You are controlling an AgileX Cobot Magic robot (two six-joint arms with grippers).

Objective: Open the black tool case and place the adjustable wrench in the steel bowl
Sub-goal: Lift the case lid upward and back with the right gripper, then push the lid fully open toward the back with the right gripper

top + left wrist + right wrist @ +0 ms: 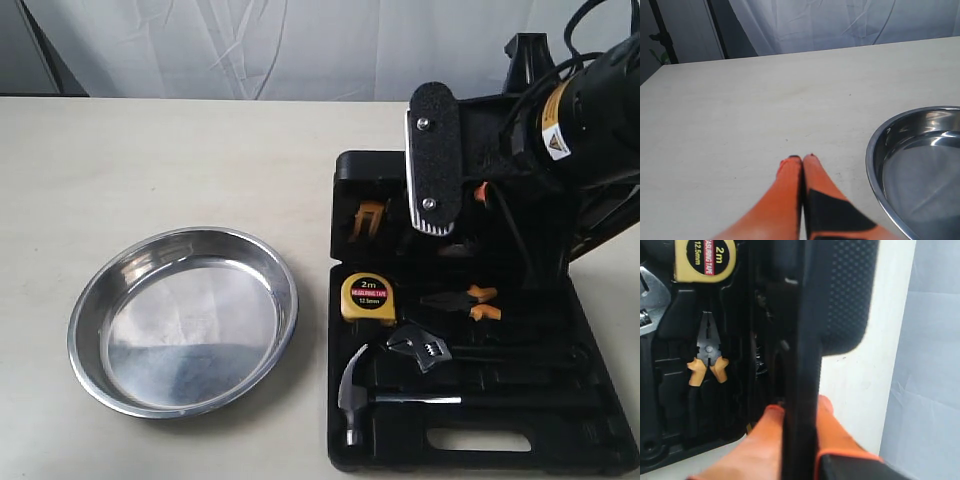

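White crumpled curtain (250,40) backs a pale beige surface (180,150), and the opening step is in hand. The right pincer (800,407), its orange fingers (832,425) clamped on either face of the lid's edge, holds the hinged lid (432,160) of the flat black moulded plastic tool case (590,440) steeply raised. Below that pincer, in the exposed tray of the case's base, the small adjustable wrench with a shiny silver jaw head and long black handle (425,350) lies in its moulded slot. A yellow tape measure (367,298) and orange-handled pliers (470,300) lie nearer the pincer, and a silver-headed claw hammer (365,395) lies farther off. The wide, shallow, shiny steel bowl (185,320) sits well apart from the right pincer, beyond the case, and just beside the left pincer (802,159), which hovers closed and empty over bare surface. Next, I judge, the lid must tip back far enough to rest open by itself before release. Then a pincer must spread, descend on the wrench's handle without catching hammer or pliers, and lift it out.
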